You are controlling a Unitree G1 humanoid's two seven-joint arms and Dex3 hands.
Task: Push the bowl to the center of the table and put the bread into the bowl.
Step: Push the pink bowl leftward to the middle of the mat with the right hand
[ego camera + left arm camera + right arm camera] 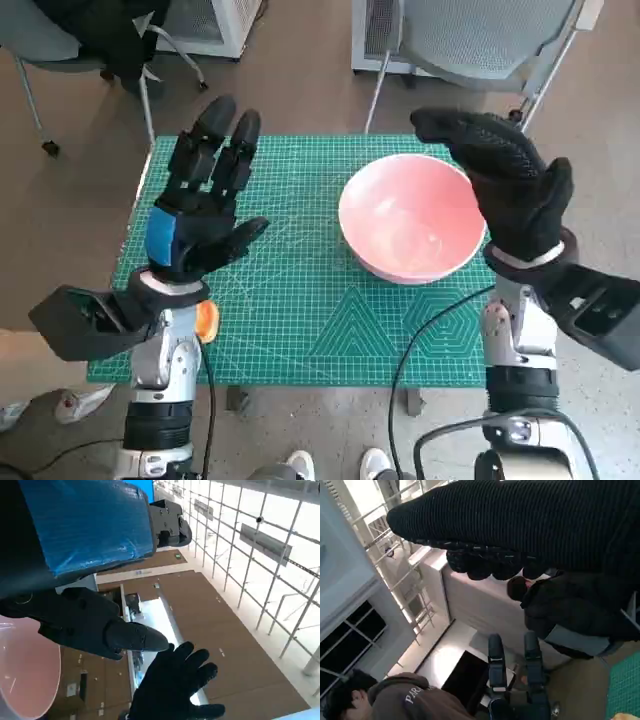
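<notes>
The pink bowl (pixel 410 230) sits on the green cutting mat (pixel 300 320) toward the table's right edge, nearer the far side. The right hand (pixel 505 185) hovers at the bowl's right rim, fingers apart and holding nothing. The bread (pixel 207 320) peeks out near the left front corner, beneath the left hand (pixel 200 215), whose fingers are spread and empty.

Small table in a brown-floored room

A green cutting mat (pixel 300 320) covers the table; grey mesh chairs (pixel 480 35) stand at the frame's top, one at upper left, on brown floor (pixel 300 70). People in dark clothes (pixel 405 700) sit nearby.
</notes>
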